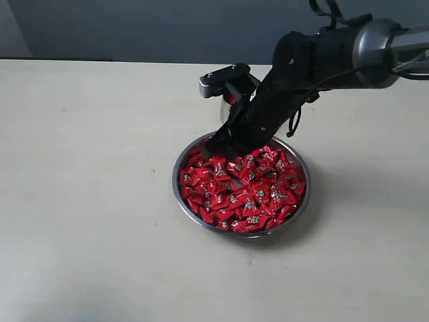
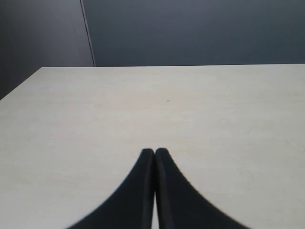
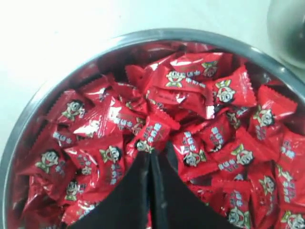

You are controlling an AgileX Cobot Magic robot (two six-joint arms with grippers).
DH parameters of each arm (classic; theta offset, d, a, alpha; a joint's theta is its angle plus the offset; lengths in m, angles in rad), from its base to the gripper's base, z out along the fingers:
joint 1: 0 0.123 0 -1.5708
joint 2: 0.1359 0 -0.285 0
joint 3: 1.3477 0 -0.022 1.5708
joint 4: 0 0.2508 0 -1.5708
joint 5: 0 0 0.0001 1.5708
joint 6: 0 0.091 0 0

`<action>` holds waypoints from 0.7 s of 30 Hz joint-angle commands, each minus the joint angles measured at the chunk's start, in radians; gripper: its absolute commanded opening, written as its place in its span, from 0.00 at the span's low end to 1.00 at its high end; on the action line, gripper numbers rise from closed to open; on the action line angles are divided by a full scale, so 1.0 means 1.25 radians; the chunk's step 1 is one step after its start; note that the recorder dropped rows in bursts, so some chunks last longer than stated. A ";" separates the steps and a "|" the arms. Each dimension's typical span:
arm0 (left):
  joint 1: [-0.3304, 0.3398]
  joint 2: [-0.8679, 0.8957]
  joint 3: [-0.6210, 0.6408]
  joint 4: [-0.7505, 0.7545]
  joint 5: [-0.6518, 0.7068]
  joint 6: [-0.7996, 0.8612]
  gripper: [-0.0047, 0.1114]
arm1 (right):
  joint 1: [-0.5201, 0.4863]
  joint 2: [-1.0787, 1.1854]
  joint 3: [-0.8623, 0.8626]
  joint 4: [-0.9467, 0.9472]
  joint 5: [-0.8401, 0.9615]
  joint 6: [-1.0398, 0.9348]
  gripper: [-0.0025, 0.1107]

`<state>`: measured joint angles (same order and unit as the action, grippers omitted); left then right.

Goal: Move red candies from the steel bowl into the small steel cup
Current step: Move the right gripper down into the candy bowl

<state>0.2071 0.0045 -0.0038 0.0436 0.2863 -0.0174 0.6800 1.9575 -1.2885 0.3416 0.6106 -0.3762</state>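
The steel bowl [image 1: 175, 184] sits mid-table, heaped with red candies [image 1: 251, 191]. My right gripper [image 1: 216, 149] reaches down into the bowl's far-left part. In the right wrist view its jaws [image 3: 152, 151] are pressed together, with nothing between them, over the pile [image 3: 190, 90]. The bowl's rim [image 3: 157, 33] curves around the heap. The small steel cup [image 1: 226, 111] stands just behind the bowl, mostly hidden by the arm; its side [image 3: 288, 28] shows as a blurred grey shape. My left gripper [image 2: 154, 151] is shut and empty over bare table.
The pale table [image 1: 87, 168] stretches wide on the left and in front of the bowl. A dark wall [image 1: 134, 27] backs the far edge. The right arm [image 1: 322, 57] slants in from the upper right above the cup.
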 commanded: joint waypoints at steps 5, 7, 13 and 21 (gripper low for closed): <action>0.001 -0.004 0.003 0.001 -0.001 -0.002 0.04 | 0.001 0.076 -0.093 0.000 0.073 0.038 0.02; 0.001 -0.004 0.003 0.001 -0.001 -0.002 0.04 | 0.001 0.094 -0.105 -0.002 0.080 0.053 0.02; 0.001 -0.004 0.003 0.001 -0.001 -0.002 0.04 | 0.001 0.121 -0.107 -0.003 0.115 0.063 0.09; 0.001 -0.004 0.003 0.001 -0.001 -0.002 0.04 | 0.001 0.121 -0.107 0.013 0.155 0.093 0.41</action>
<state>0.2071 0.0045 -0.0038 0.0436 0.2863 -0.0174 0.6816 2.1125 -1.4156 0.3481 0.7819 -0.2662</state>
